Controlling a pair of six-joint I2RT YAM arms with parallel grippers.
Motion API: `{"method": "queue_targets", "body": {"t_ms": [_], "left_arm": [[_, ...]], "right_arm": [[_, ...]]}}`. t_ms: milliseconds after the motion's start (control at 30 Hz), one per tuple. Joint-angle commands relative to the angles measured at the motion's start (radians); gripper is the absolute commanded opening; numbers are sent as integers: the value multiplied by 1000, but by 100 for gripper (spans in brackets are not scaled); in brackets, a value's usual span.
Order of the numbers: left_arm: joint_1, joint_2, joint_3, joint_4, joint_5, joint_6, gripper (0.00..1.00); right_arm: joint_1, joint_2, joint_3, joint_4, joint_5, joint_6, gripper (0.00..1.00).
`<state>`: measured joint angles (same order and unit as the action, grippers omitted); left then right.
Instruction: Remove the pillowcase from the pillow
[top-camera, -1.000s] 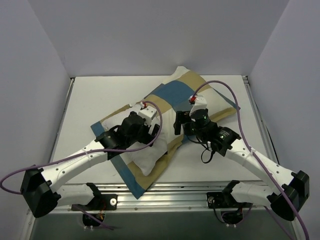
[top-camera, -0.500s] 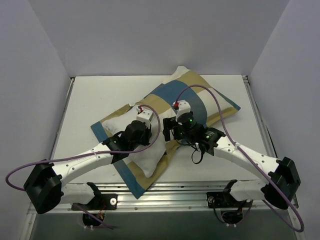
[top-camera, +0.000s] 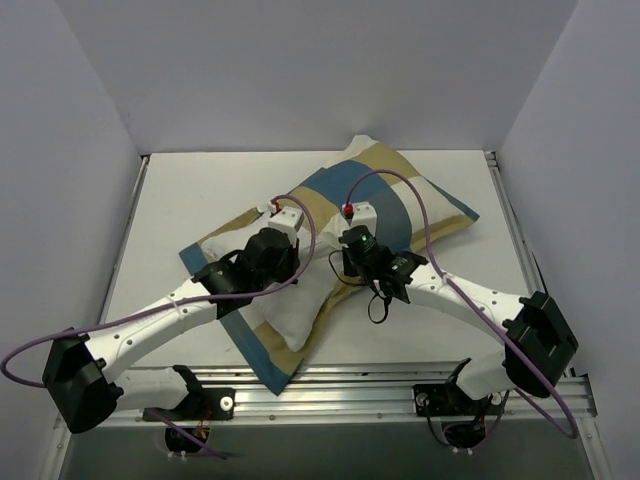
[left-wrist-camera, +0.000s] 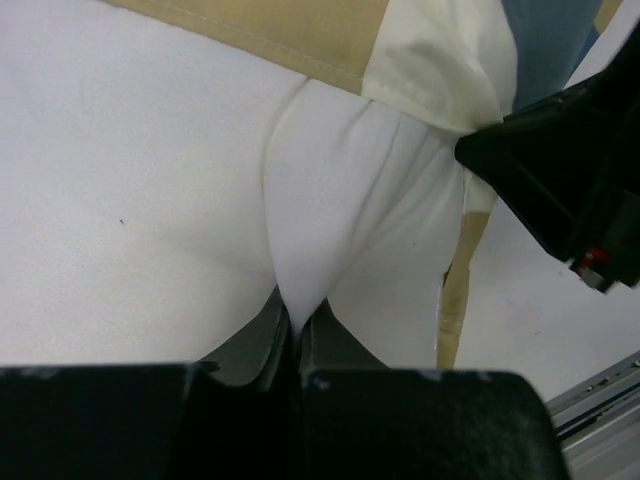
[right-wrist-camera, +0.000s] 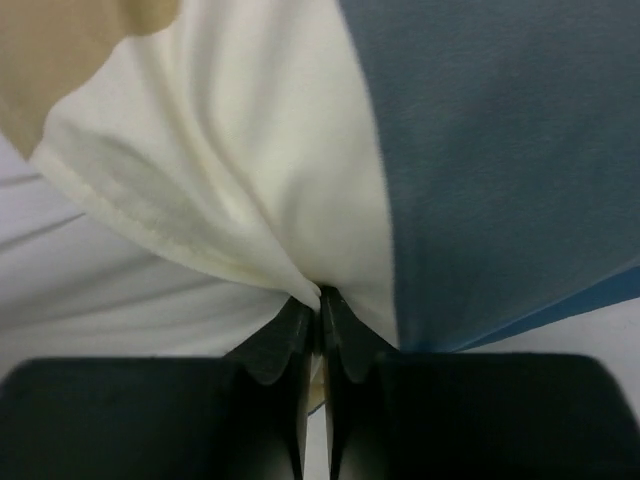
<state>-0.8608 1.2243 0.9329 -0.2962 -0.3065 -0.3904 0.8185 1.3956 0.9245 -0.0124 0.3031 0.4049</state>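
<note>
My left gripper (left-wrist-camera: 296, 322) is pinched shut on a fold of the white pillow (left-wrist-camera: 130, 190); my right gripper (right-wrist-camera: 320, 300) clamps the pillowcase (right-wrist-camera: 500, 150) hem just beside it; the covered end lies far-right, so I judge the case should slide off that way.

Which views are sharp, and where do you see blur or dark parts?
Top external view: even light, sharp, soft shadows beside the pillowcase. Left wrist view: the pillow is fairly sharp; the left gripper is dark and blurred. Right wrist view: the pillowcase slightly soft; the right gripper nearly black.
</note>
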Motion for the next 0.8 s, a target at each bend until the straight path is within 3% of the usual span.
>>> {"method": "queue_targets", "body": {"t_ms": [0,100,333,600,767], "left_arm": [[38,-54,145,-211,9,-18,2],[80,-78,233,-296,91,-31,2],[259,-190,262,-371,465,-96,2],[332,-334,254,-492,604,-88,2],[342,-414,204,-578,593,-71,2]], "right_arm": [[-68,36,22,-4,143,37,0],[-142,52,25,-24,195,81,0],[-320,120,39,-86,249,183,0],[-485,143,5,-72,239,212,0],[-578,83,-30,-54,137,187,0]]}}
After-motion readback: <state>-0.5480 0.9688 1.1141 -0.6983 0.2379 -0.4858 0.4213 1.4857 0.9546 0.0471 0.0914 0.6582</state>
